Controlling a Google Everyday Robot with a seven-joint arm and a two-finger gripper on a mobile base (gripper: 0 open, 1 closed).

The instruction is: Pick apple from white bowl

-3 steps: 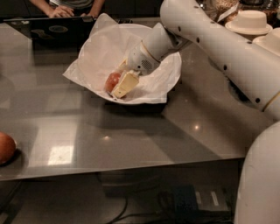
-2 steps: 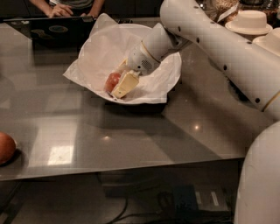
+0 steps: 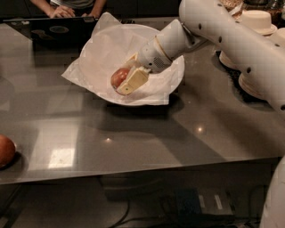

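Note:
The white bowl [image 3: 176,82], lined with a crumpled white paper sheet [image 3: 100,53], stands on the grey table towards the back. The red apple [image 3: 117,76] is held in my gripper, being lifted off the bottom of the bowl. My gripper [image 3: 126,79] reaches down into the bowl from the right and sits right against the apple, its cream-coloured front part covering the apple's right side. The white arm [image 3: 222,31] runs from the upper right down to the bowl.
An orange-brown round fruit [image 3: 5,150] lies at the table's left front edge. Stacked small paper bowls [image 3: 256,20] stand at the back right. A laptop [image 3: 53,31] and a person's hands [image 3: 62,11] are behind the bowl at the far edge.

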